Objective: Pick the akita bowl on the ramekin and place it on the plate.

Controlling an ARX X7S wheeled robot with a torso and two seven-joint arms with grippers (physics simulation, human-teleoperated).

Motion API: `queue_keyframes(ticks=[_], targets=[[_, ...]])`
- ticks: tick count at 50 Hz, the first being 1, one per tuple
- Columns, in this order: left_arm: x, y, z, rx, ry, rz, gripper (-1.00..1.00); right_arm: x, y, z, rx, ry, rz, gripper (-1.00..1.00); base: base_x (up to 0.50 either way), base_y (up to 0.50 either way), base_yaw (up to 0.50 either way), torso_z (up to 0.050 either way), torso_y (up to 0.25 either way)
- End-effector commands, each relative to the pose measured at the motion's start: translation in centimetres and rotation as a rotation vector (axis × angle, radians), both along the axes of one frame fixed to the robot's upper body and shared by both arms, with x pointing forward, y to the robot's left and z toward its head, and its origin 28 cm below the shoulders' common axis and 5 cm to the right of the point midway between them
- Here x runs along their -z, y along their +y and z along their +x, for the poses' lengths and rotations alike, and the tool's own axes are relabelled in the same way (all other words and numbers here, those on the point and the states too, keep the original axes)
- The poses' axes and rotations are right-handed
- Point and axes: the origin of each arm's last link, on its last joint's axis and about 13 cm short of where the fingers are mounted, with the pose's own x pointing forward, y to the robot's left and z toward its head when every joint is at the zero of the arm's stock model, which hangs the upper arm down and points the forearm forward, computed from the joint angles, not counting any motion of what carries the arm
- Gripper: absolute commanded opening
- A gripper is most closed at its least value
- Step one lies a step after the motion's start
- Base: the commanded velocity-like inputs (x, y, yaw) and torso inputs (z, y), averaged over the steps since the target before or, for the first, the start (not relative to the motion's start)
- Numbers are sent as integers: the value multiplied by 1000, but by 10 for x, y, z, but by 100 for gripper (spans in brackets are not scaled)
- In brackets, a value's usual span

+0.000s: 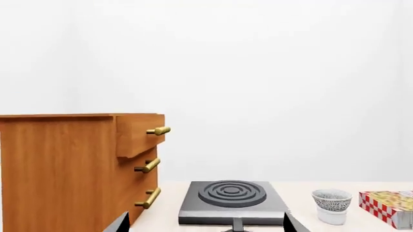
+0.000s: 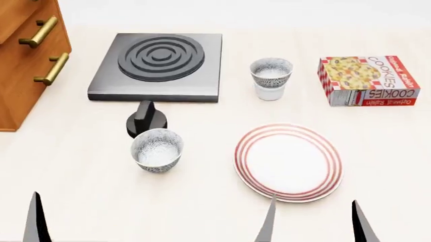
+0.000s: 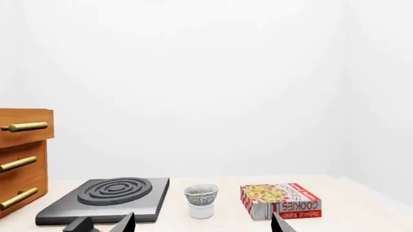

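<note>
The speckled bowl (image 2: 271, 70) to fetch sits stacked on the white cup (image 2: 270, 91) at the back of the table (image 2: 202, 201), between the burner (image 2: 159, 64) and the cookie box (image 2: 367, 80), well beyond the plate (image 2: 288, 161). Both the right end effector (image 2: 313, 222) and the left end effector (image 1: 203, 223) hang back with fingers apart, holding nothing. The risks: grabbing the lookalike bowl (image 2: 157, 149) nearer the front, or dragging the cup up or tipping it during the lift.

It was a simulated kitchen, plainly rendered: a pale countertop (image 2: 202, 212) carried a flat grey stove burner (image 2: 160, 58) with its black knob (image 2: 146, 120), a wooden drawer cabinet (image 2: 27, 55) with brass handles, a cookie box (image 2: 367, 80), a red-ringed plate (image 2: 288, 162) and speckled bowls (image 2: 157, 149), before blank white walls.
</note>
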Motion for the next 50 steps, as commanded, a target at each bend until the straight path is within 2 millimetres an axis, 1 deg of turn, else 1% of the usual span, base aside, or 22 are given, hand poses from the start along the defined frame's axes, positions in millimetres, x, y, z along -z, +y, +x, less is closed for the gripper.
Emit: queue_keyframes(ticks=[1, 7, 8, 13, 15, 20, 23, 27, 29, 30, 35, 36, 39, 41, 43, 45, 47, 48, 49, 50], targets=[[-10, 1, -7, -8, -35, -6, 100, -8, -1, -5, 2, -35, 8, 100, 500, 0, 0, 0, 0], [-10, 1, -8, -8, -34, -8, 100, -7, 0, -5, 6, -32, -5, 100, 500, 0, 0, 0, 0], [-10, 1, -8, -10, -36, -5, 100, -13, 0, -7, 4, -33, -10, 100, 500, 0, 0, 0, 0], [-11, 0, -9, -11, -34, -6, 100, -8, 0, -7, 3, -33, -7, 100, 500, 0, 0, 0, 0], [-11, 0, -9, -13, -35, -6, 100, -13, 0, -7, 3, -33, -9, 100, 500, 0, 0, 0, 0], [-10, 0, -9, -7, -26, -13, 100, -8, 0, -6, 8, -25, -10, 100, 500, 0, 0, 0, 0], [-11, 0, -9, -8, -28, -12, 100, -13, 0, -7, 8, -25, -11, 100, 500, 0, 0, 0, 0], [-11, -1, -10, -4, -23, -18, 100, -7, 1, -7, 9, -21, -13, 100, 500, 0, 0, 0, 0], [-12, -1, -10, -2, -20, -14, 100, -7, 0, -6, 8, -20, -10, 100, 500, 0, 0, 0, 0], [-11, -1, -10, 0, -21, -15, 100, -11, 0, -7, 10, -19, -12, 100, 500, 0, 0, 0, 0], [-11, -1, -10, -1, -19, -14, 100, -7, 0, -6, 11, -18, -11, 100, 500, 0, 0, 0, 0], [-11, -1, -10, -1, -19, -14, 100, -12, 0, -7, 10, -19, -11, 100, 500, 0, 0, 0, 0], [-12, -1, -10, -1, -20, -13, 100, -10, 0, -7, 11, -18, -13, 100, 500, 0, 0, 0, 5], [-11, -1, -10, -2, -19, -12, 100, -15, 0, -7, 10, -17, -13, 100, 500, 0, 0, 0, 0], [-11, -1, -10, -1, -20, -11, 100, -9, 0, -6, 10, -16, -14, 100, 500, 0, 0, 0, 0], [-11, -2, -10, 0, -18, -10, 100, -14, 0, -6, 8, -14, -14, 100, 500, 0, 0, 0, 0], [-11, -2, -9, -2, -17, -9, 100, -8, 0, -6, 11, -25, 7, 100, 500, 0, 0, 0, 0], [-11, -2, -9, -9, 4, 17, 100, -8, 0, -8, 7, -44, -4, 100, 0, 0, 0, 0, 0], [-12, -2, -10, 10, -17, -4, 100, -12, 0, -7, 13, -32, -10, 100, 0, 0, 0, 0, 0], [-12, -2, -9, 2, 0, 0, 100, -7, 0, -7, 4, -41, -1, 100, 0, 0, 0, 50, 0]])
